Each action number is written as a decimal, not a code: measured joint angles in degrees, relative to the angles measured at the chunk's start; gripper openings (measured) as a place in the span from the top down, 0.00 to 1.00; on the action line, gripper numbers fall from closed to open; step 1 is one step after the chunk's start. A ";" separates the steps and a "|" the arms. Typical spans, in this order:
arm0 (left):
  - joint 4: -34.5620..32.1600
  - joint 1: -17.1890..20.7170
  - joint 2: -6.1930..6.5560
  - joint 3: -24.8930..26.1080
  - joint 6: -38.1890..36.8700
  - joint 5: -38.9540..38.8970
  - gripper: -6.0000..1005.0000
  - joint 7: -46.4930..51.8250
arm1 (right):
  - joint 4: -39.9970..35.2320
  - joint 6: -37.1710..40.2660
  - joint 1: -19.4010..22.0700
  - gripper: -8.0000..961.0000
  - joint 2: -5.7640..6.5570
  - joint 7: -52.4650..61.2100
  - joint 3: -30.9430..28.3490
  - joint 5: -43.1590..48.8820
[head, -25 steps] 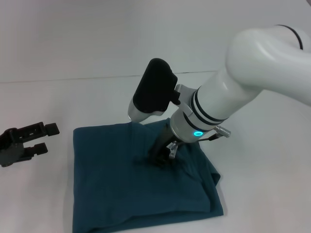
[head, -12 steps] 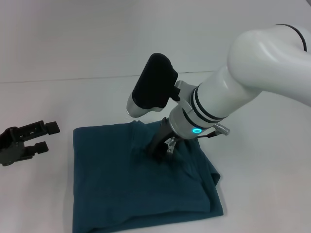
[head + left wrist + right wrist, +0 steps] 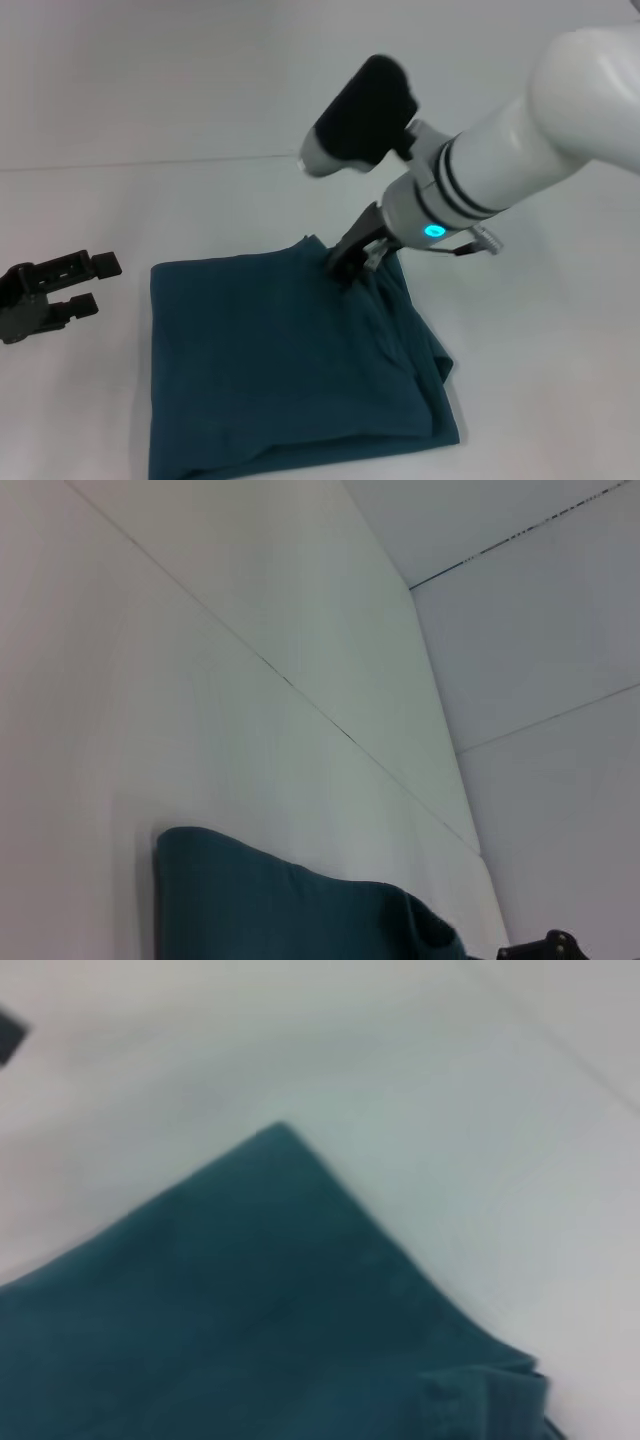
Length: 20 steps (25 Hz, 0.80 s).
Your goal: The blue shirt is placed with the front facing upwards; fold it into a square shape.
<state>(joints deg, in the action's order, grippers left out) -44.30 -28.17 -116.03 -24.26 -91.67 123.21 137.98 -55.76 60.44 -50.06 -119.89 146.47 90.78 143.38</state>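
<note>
White table [image 3: 200,130], folded blue shirt [image 3: 270,370], right claw [image 3: 352,262] state unclear, left claw [image 3: 70,285] open

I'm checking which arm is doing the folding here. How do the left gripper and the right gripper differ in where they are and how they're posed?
The left gripper is held above the bare white table, off the blue shirt's left side; the right gripper is at the shirt's far edge. The left gripper's fingers are spread open and lie level, pointing toward the shirt; the right gripper angles downward from its raised arm. Both are dark.
</note>
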 joint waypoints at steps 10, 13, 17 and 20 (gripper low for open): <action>0.00 -0.23 -0.20 -0.19 0.03 0.01 0.08 0.00 | 0.01 0.72 1.99 0.94 0.11 1.97 -5.05 3.06; 0.00 -0.21 -0.26 -0.20 0.14 0.01 0.08 0.00 | 0.11 0.37 2.09 0.94 0.10 3.52 -5.25 4.16; 0.00 -0.17 -0.33 -0.21 0.26 0.01 0.08 0.00 | 0.53 0.17 2.13 0.93 0.09 4.52 -6.24 4.64; 0.00 -0.12 -0.34 -0.17 0.25 0.01 0.08 0.00 | 1.20 0.14 2.11 0.93 0.10 5.21 -7.80 4.66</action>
<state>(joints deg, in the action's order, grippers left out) -44.30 -28.29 -116.37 -24.43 -91.41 123.23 137.99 -54.56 60.57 -47.95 -119.79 151.68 82.98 148.04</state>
